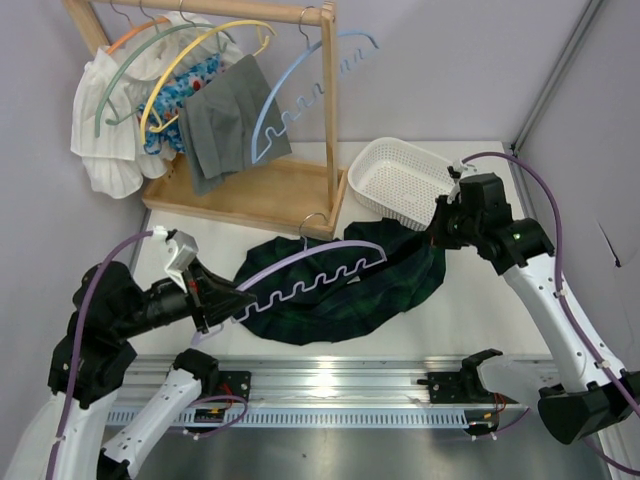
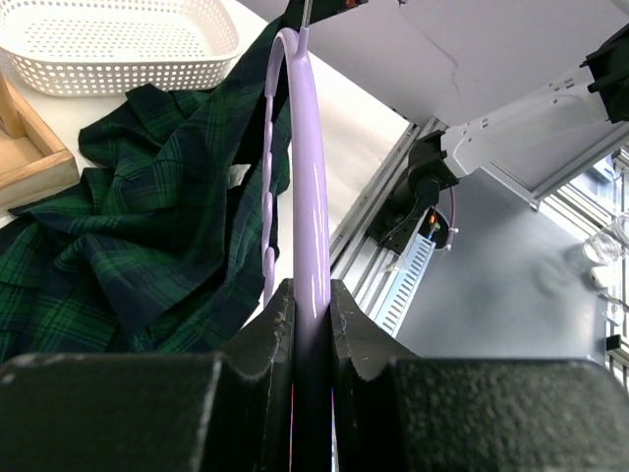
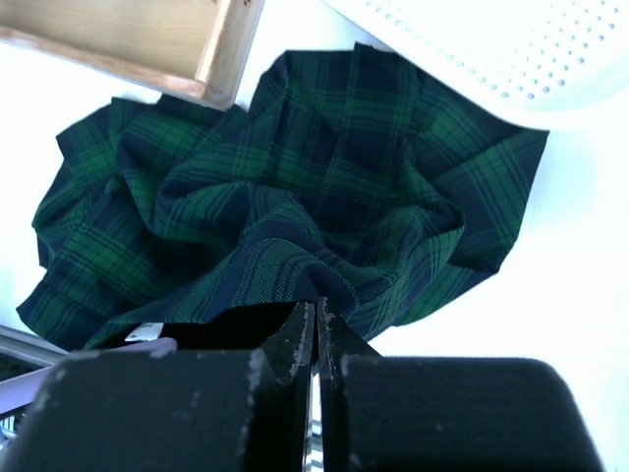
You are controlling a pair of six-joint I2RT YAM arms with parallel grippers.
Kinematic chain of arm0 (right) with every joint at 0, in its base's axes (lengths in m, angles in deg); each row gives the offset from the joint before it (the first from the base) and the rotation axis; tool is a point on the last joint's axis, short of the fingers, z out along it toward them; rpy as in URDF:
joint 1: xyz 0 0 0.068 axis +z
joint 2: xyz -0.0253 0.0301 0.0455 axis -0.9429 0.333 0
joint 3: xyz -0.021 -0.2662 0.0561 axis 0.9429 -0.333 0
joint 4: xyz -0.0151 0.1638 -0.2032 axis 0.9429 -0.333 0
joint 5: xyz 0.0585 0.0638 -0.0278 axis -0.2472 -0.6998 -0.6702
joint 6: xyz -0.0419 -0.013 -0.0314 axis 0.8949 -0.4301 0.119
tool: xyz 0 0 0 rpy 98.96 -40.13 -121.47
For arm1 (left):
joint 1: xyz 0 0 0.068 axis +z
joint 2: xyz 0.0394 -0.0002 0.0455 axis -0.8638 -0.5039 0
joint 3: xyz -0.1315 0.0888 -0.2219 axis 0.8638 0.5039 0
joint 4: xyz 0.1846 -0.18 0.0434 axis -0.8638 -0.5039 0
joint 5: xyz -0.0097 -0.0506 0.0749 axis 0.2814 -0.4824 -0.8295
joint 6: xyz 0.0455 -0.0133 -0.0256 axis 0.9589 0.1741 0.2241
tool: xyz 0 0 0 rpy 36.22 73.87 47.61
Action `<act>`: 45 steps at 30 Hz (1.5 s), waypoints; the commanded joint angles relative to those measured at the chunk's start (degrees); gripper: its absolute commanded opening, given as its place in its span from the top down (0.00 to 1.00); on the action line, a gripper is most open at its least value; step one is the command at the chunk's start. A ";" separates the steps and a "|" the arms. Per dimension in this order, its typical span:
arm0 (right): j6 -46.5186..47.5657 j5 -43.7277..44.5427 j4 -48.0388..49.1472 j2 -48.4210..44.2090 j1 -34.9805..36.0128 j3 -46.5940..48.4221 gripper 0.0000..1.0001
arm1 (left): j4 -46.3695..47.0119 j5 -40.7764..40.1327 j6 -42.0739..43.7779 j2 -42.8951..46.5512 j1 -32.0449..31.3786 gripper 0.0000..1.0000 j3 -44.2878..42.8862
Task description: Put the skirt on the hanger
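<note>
The dark green and navy plaid skirt lies crumpled on the table in front of the rack. The lavender hanger with its wavy bar hovers over the skirt, its hook toward the rack. My left gripper is shut on the hanger's left end; in the left wrist view the hanger runs away from the jaws above the skirt. My right gripper is shut on a fold at the skirt's right edge, seen in the right wrist view with the skirt bunched ahead.
A wooden rack at the back holds a light blue hanger, a yellow hanger, a grey garment and a white ruffled garment. A white perforated basket stands right of the rack, touching the skirt.
</note>
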 commanded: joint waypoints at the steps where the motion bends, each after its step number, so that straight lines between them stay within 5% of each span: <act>1: 0.75 -1.00 -1.84 -1.52 0.18 2.72 1.00 | 5.45 3.32 1.59 -1.83 -0.32 1.00 0.07; 18: -1.00 -3.89 -3.50 1.73 -1.58 8.77 1.00 | 6.42 3.33 3.96 -5.43 -0.50 1.00 3.85; 25: -3.02 -9.96 -4.03 0.59 -1.49 10.98 1.00 | 17.22 6.40 0.45 -7.98 -1.90 1.00 7.28; 34: -5.76 -13.74 -4.12 0.41 -1.14 10.19 1.00 | 22.15 -11.42 5.88 -13.60 -17.09 1.00 9.30; 45: 1.37 -8.12 -12.47 -0.20 -1.31 6.86 1.00 | 12.24 -17.68 16.96 -20.90 -17.55 1.00 -3.52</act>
